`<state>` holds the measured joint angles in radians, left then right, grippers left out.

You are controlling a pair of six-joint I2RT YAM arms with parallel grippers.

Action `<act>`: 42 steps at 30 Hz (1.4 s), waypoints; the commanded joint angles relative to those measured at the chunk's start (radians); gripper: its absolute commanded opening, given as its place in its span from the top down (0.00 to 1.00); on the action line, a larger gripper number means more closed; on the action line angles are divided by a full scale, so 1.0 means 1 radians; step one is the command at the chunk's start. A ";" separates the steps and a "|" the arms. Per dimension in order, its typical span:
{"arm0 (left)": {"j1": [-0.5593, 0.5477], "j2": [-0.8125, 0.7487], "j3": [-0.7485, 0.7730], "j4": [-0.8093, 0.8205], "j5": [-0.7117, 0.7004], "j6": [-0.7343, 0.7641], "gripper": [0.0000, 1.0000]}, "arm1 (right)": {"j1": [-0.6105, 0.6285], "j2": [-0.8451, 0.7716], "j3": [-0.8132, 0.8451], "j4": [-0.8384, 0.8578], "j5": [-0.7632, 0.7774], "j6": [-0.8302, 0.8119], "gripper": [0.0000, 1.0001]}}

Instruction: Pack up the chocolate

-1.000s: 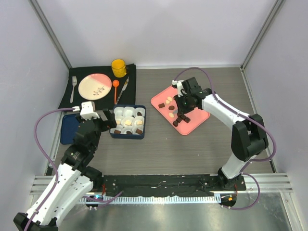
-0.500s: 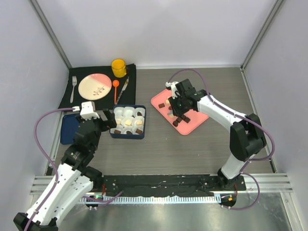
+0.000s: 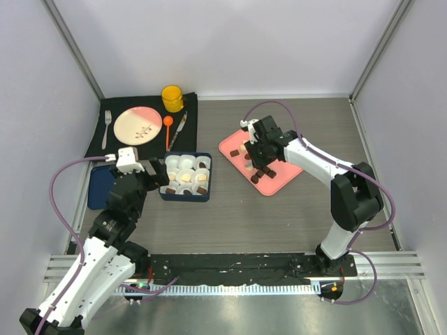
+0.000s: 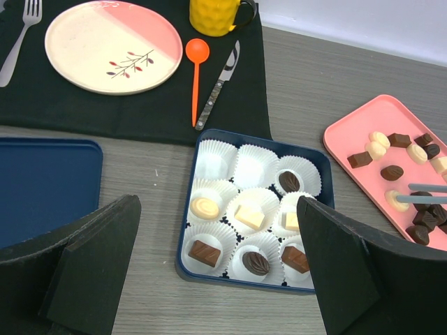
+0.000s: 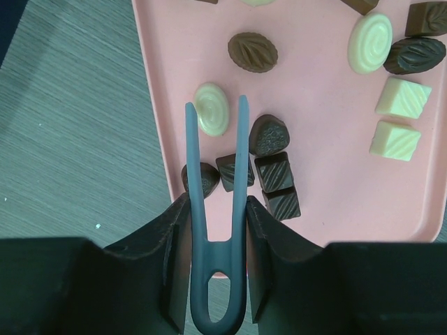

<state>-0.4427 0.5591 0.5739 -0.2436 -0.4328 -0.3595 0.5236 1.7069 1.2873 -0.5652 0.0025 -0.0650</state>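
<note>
Chocolate (image 5: 211, 109), a white round, sat between the tongs (image 5: 218, 250), which the right jaws held, freshly moved over and loosened; left jaws gaped empty.

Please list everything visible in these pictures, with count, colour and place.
placemat: one, black, far left
plate: one, cream and pink, on placemat
fork: one, silver, left of plate
mug: one, yellow, placemat's far edge
spoon: one, orange, right of plate
knife: one, silver, beside spoon
box: one, dark blue, near placemat
paper cups: nine, white, in box
boxed chocolates: seven, brown and cream, in cups
lid: one, dark blue, left of box
tray: one, pink, right
loose chocolates: many, brown and cream, on tray
tongs: one, grey-blue, over tray
left tool: one, black, open, near box
right tool: one, black, shut on tongs
</note>
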 commanded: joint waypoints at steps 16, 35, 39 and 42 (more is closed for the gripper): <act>0.007 0.001 0.040 0.036 0.008 0.008 0.00 | 0.006 0.031 0.006 0.028 0.010 0.011 0.66; 0.006 -0.002 0.040 0.038 0.009 0.007 0.00 | 0.006 0.013 0.044 0.001 -0.015 0.013 0.80; 0.006 -0.004 0.040 0.038 0.009 0.007 0.00 | 0.019 -0.004 0.081 -0.001 -0.010 0.013 0.82; 0.006 -0.005 0.040 0.036 0.008 0.008 0.00 | 0.038 -0.016 0.119 0.001 -0.007 0.017 0.82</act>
<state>-0.4427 0.5587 0.5739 -0.2436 -0.4324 -0.3595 0.5331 1.7477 1.3178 -0.5797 -0.0086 -0.0536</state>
